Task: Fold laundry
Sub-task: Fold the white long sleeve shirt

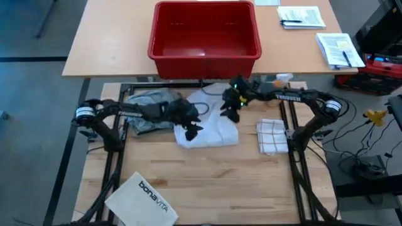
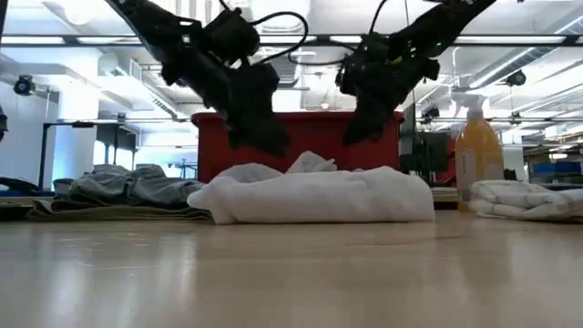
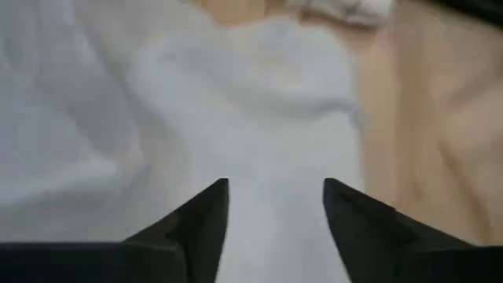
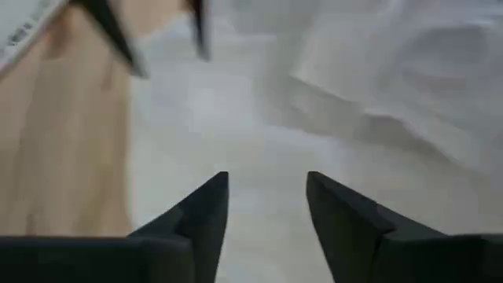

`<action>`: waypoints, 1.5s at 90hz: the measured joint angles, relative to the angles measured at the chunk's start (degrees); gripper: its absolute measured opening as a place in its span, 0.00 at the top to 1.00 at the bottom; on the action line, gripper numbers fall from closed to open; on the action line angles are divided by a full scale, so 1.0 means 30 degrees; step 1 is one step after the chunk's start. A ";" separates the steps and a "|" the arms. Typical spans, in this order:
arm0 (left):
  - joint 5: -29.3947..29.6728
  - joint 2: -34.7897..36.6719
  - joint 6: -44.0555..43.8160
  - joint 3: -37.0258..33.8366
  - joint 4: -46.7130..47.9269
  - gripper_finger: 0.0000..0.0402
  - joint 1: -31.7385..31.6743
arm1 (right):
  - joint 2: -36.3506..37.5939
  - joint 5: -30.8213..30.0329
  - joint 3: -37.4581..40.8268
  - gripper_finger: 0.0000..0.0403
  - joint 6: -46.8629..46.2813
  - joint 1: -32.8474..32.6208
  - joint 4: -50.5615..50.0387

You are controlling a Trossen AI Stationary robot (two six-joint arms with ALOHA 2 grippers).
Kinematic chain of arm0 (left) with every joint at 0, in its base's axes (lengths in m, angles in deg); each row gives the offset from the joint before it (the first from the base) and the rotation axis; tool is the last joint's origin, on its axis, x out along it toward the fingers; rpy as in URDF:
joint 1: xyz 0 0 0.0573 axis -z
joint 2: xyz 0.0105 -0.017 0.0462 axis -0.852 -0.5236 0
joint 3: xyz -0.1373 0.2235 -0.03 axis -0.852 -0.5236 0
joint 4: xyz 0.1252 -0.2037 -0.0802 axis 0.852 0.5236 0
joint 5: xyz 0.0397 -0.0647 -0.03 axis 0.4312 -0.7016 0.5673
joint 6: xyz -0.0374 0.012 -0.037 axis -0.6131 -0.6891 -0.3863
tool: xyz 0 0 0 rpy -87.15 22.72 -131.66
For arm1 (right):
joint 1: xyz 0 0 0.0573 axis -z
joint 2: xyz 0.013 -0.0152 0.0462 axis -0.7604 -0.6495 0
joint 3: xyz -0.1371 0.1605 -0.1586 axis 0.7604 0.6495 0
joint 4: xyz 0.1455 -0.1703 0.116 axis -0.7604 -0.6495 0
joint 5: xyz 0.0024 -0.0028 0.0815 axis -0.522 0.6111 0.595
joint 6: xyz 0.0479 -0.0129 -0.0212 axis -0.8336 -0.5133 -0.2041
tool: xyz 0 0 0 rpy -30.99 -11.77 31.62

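High view: both tools are positioned above the white shirt on the worktop. Left tool and right tool are seen released, nothing grasped.

Both dark arms reach in from the two sides and bend toward the middle. The left gripper points down, and its jaws are spread apart with a gap between the two fingers. The right gripper also points down, close to the left one but not touching it. Its jaws are spread apart too, with nothing pinched between its fingers. Seen from the low camera, both wrists hang tilted, leaning toward each other.
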 joint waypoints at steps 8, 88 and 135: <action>0.0299 -0.0006 -0.0358 -0.0842 -0.0519 0.67 0.0629 | 0.0035 -0.0117 0.1567 0.72 -0.0599 -0.1580 0.1557; 0.0314 -0.0183 -0.6285 -0.4753 -0.5724 0.99 0.6266 | 0.1461 -0.5061 1.0407 1.00 -0.8487 -1.0458 0.8125; 0.4447 -0.0960 -0.8503 -0.1654 -0.6226 1.00 1.1492 | 0.3628 -0.9621 0.9766 1.00 -1.4008 -2.0547 0.8322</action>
